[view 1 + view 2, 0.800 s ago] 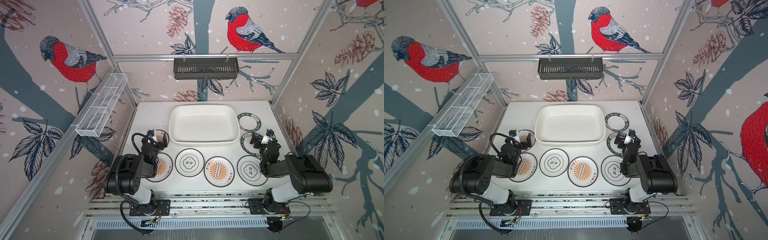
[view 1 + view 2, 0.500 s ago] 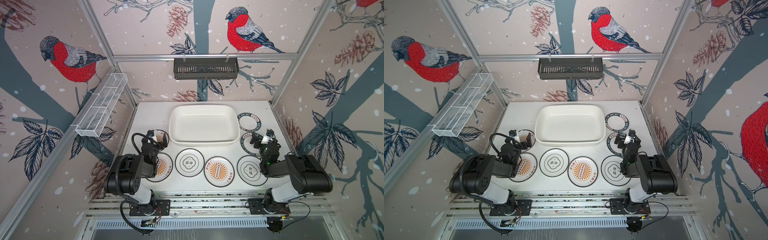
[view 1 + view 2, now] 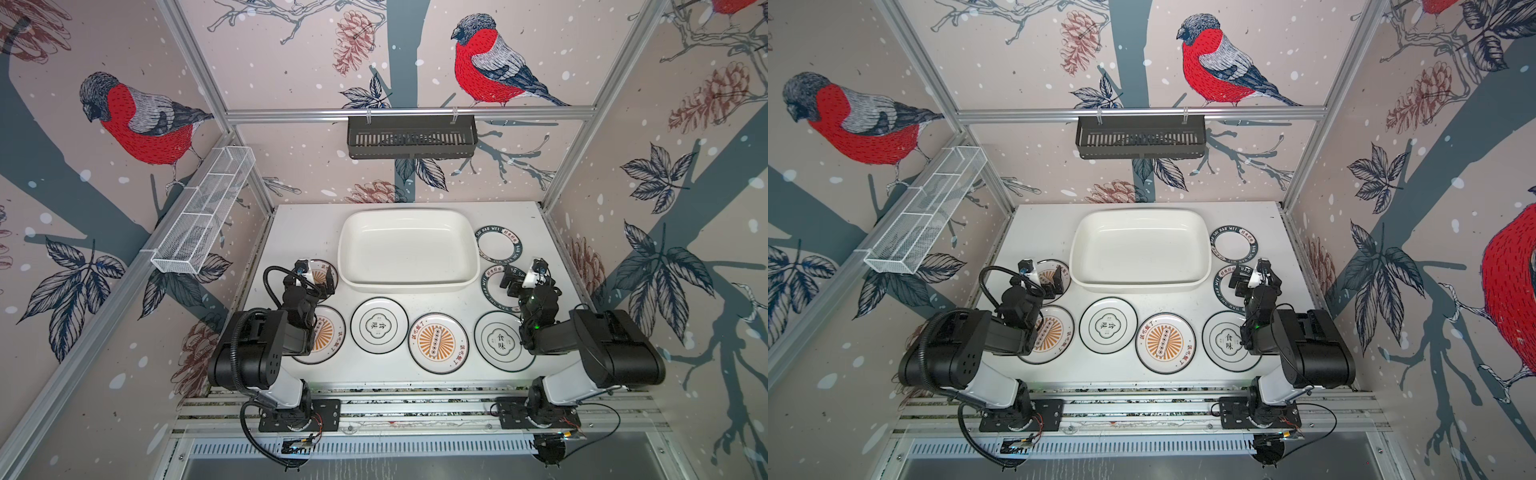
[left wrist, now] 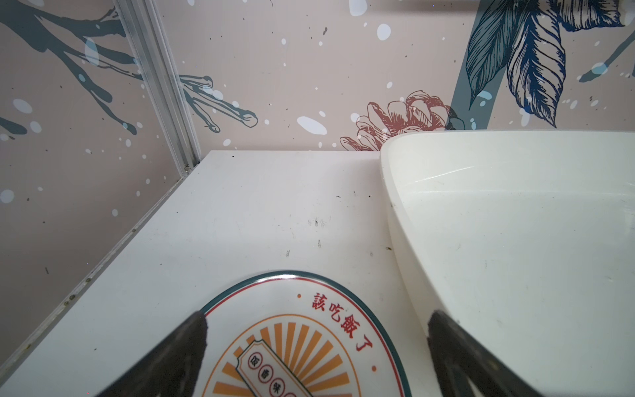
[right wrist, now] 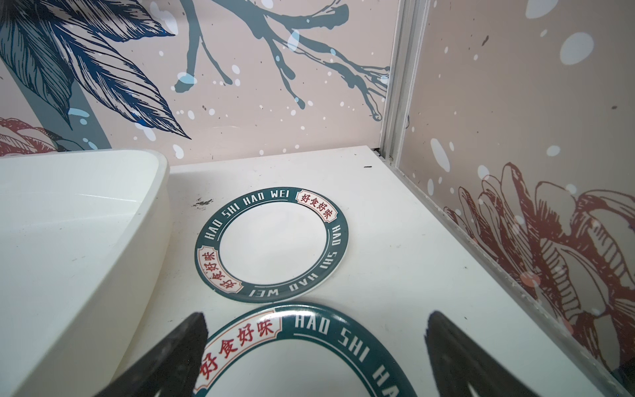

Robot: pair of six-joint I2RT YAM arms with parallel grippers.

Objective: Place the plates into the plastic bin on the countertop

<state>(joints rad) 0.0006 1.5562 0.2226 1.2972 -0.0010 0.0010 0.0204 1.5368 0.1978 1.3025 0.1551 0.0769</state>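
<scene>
At 8, 4 o'clock of bin [image 3: 409, 286]: L gripper [image 3: 315, 277], R gripper [image 3: 521, 276] hanging open over plates [image 4: 292, 319].
Plates looking rigid, slick, breakable; pinch rim.

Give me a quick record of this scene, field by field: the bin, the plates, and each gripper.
bin: white, empty, at the back of the countertop
plates: seven, all on the countertop, none in the bin
front row: four, sunburst and quatrefoil alternating
left gripper: open, over the small sunburst plate left of the bin
right gripper: open, over the near lettered plate right of the bin
far lettered plate: flat, just beyond the near one
held: nothing
</scene>
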